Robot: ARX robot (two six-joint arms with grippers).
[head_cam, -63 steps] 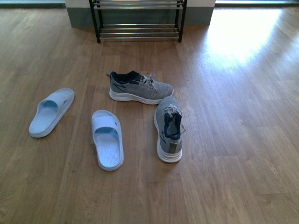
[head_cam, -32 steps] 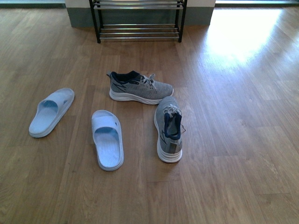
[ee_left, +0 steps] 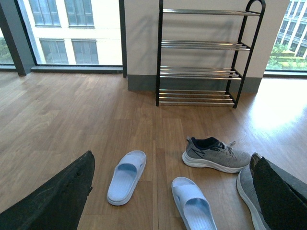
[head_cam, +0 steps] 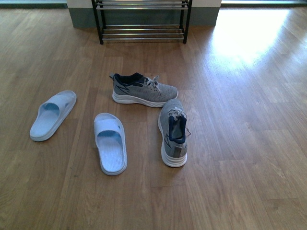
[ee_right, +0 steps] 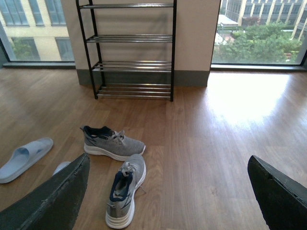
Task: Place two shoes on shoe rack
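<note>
**Both sneakers on the floor, short of the rack**

The far sneaker [head_cam: 144,89] stands on its sole with its long axis across the front view, toe to the robot's right and heel to its left. The near sneaker [head_cam: 173,132] is also upright but turned roughly square to it: heel toward the robot, toe toward the rack [head_cam: 142,21]. Its toe lies just beside the far sneaker's toe end; whether they touch cannot be told. Both rest on the wooden floor [head_cam: 240,143], well apart from the rack.

To the robot's left of the sneakers lie two pale blue slippers, the left slipper [head_cam: 53,115] and the right slipper [head_cam: 111,142], the latter near the near sneaker.

The front view shows only the rack's lowest bars and neither arm. The wrist views show four tiers of chrome bars, all bare, and windows [ee_right: 259,31] on either side. In the left wrist view a finger hides most of the near sneaker; the right wrist view shows it whole.

The left gripper [ee_left: 171,157] and the right gripper [ee_right: 168,159] each have their fingers spread wide apart above the floor.
</note>
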